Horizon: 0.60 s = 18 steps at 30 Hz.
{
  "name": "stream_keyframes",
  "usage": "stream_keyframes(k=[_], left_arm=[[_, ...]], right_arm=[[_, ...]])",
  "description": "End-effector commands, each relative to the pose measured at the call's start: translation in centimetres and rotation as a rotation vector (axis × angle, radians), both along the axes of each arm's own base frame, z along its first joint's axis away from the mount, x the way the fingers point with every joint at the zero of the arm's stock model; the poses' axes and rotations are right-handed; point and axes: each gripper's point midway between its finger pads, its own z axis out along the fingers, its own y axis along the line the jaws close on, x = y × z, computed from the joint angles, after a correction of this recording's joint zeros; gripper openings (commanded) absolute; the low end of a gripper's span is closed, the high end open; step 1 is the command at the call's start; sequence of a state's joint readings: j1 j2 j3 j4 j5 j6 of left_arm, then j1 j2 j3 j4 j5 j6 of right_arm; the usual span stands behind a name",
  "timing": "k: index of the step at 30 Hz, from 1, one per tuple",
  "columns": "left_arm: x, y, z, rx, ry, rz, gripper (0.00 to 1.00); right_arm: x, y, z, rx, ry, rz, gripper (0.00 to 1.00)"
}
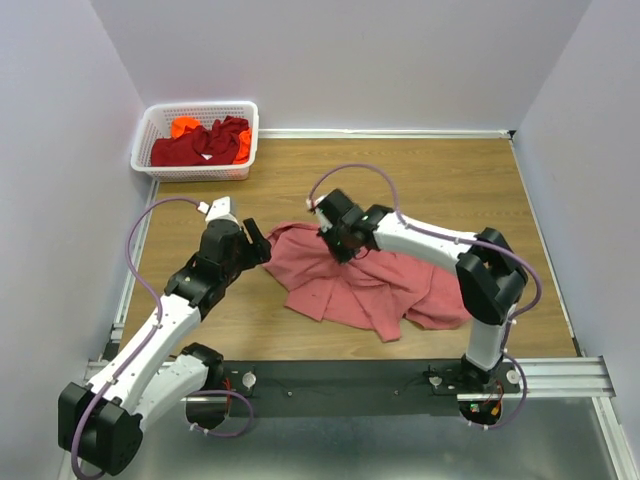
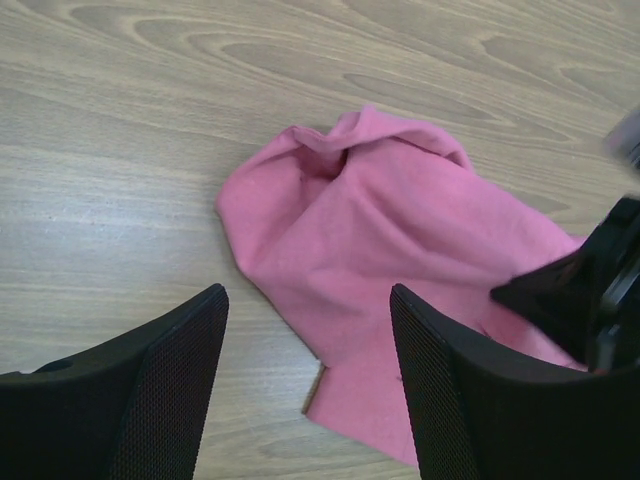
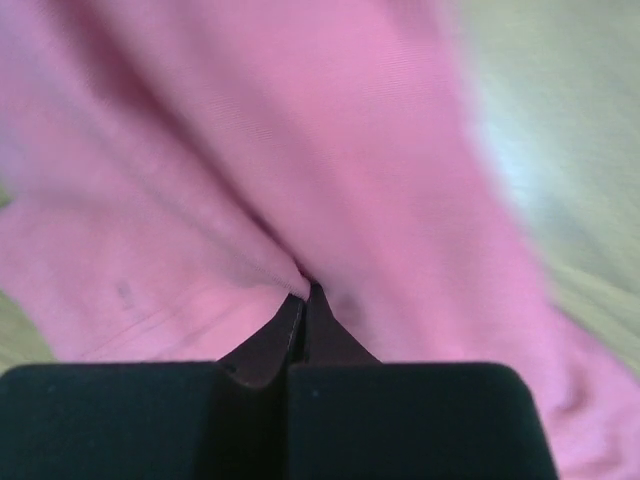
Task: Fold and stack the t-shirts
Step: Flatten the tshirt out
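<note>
Right gripper (image 1: pixel 338 245): from above, we see it pinching the pink shirt (image 1: pixel 370 290) on the table (image 1: pixel 450 190).
Left gripper (image 2: pixel 308 300): jaws spread wide, holding nothing, over the shirt's near edge; we should grab that corner.
Right fingers (image 3: pixel 285 335): close up, squeezed on a small fold; we should lift slowly, no tugging.

The pink shirt (image 3: pixel 200 150) is blurred and cut off in the right wrist view. The dark red shirt (image 1: pixel 195 148) half hides the orange shirt (image 1: pixel 184 127).
</note>
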State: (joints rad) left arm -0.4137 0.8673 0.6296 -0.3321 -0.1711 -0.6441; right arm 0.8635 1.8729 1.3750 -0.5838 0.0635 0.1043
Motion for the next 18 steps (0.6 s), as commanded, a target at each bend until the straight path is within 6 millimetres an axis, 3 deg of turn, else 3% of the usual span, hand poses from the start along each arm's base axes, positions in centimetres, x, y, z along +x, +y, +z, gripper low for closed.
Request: stream_keyframes(k=[1, 4, 6, 9, 13, 18], left_arm=[[-0.4, -0.6, 0.0, 0.003, -0.004, -0.041, 0.72], [-0.6, -2.5, -0.3, -0.008, 0.000, -0.115, 0.71], [-1.0, -4.6, -0.9, -0.019, 0.019, -0.187, 0.69], [-1.5, -7.5, -1.9, -0.019, 0.057, -0.274, 0.69], [-2.1, -10.4, -3.4, 0.011, 0.106, -0.365, 0.69], [-2.2, -11.5, -6.1, 0.077, 0.179, -0.389, 0.69]], right_arm=[[6.7, -4.5, 5.5, 0.123, -0.096, -0.235, 0.01], [9.1, -8.4, 6.1, 0.185, -0.062, -0.373, 0.01], [9.5, -10.4, 5.4, 0.213, -0.012, -0.434, 0.01], [9.1, -11.8, 3.9, 0.233, 0.051, -0.483, 0.01], [8.4, -12.3, 2.4, 0.264, 0.118, -0.506, 0.01], [8.3, -11.9, 2.2, 0.307, 0.143, -0.510, 0.01]])
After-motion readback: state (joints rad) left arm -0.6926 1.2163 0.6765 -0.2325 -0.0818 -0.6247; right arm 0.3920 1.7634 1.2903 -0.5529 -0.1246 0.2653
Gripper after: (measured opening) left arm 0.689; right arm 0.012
